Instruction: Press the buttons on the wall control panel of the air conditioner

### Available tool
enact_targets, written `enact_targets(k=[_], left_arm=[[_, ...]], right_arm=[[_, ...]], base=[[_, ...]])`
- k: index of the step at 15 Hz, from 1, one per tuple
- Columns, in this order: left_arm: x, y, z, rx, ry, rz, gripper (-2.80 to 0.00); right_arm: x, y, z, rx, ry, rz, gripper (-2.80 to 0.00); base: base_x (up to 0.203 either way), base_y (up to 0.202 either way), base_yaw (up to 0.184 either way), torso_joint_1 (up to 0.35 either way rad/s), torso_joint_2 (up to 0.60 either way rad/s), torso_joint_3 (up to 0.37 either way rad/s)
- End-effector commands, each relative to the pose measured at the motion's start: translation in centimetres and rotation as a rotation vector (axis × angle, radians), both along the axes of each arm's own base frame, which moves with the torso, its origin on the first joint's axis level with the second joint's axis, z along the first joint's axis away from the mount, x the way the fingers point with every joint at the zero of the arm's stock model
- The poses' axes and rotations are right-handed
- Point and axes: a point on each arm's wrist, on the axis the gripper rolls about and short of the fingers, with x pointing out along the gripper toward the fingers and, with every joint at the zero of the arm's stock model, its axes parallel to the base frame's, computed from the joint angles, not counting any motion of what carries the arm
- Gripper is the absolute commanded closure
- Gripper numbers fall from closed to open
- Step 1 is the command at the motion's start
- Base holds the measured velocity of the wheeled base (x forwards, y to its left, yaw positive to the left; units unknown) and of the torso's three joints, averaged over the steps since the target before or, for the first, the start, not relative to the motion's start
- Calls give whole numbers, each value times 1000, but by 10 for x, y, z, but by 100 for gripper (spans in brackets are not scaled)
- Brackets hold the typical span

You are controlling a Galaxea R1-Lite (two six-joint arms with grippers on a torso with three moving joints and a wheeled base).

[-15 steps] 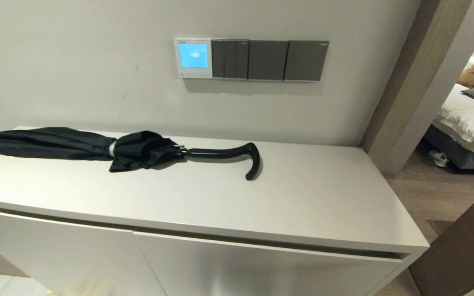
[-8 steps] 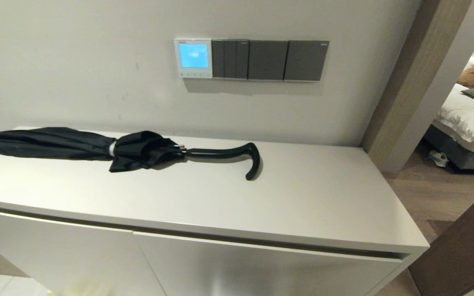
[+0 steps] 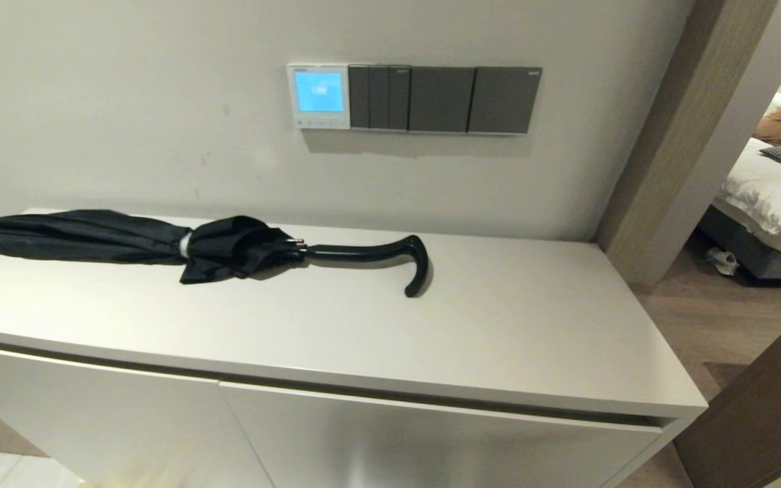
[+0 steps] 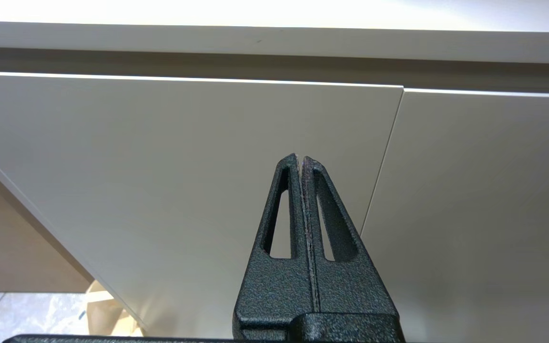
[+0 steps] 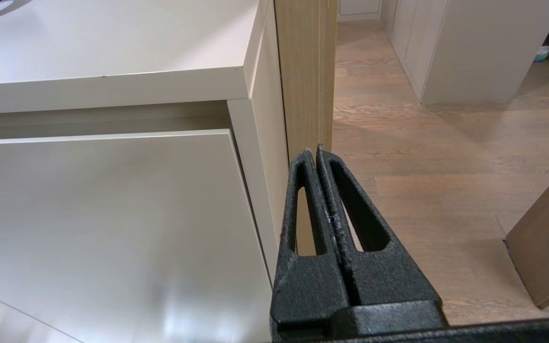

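The air conditioner's wall control panel [image 3: 318, 95] is a small white square on the wall above the cabinet, its screen lit blue. The buttons [image 3: 318, 123] run in a pale row along its bottom edge. Neither gripper shows in the head view. My left gripper [image 4: 301, 158] is shut and empty, low in front of the cabinet doors. My right gripper [image 5: 316, 151] is shut and empty, low by the cabinet's right front corner.
Dark grey switch plates [image 3: 443, 99] sit right of the panel. A folded black umbrella [image 3: 194, 245] lies on the white cabinet top [image 3: 499, 325] below the panel. A wooden door frame [image 3: 689, 135] and a bedroom doorway are at the right.
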Motion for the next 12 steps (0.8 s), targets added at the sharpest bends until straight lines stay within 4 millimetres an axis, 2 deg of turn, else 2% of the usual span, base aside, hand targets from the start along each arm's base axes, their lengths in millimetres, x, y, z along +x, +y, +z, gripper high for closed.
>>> enact_targets(k=[1,12], left_arm=[[0,0,0,1,0,0,0],[0,0,0,1,0,0,0]], right_arm=[[0,0,-1,1,4,0,0],[0,0,-1,1,4,0,0]], base=[[0,0,0,0,0,0],[0,0,0,0,0,0]])
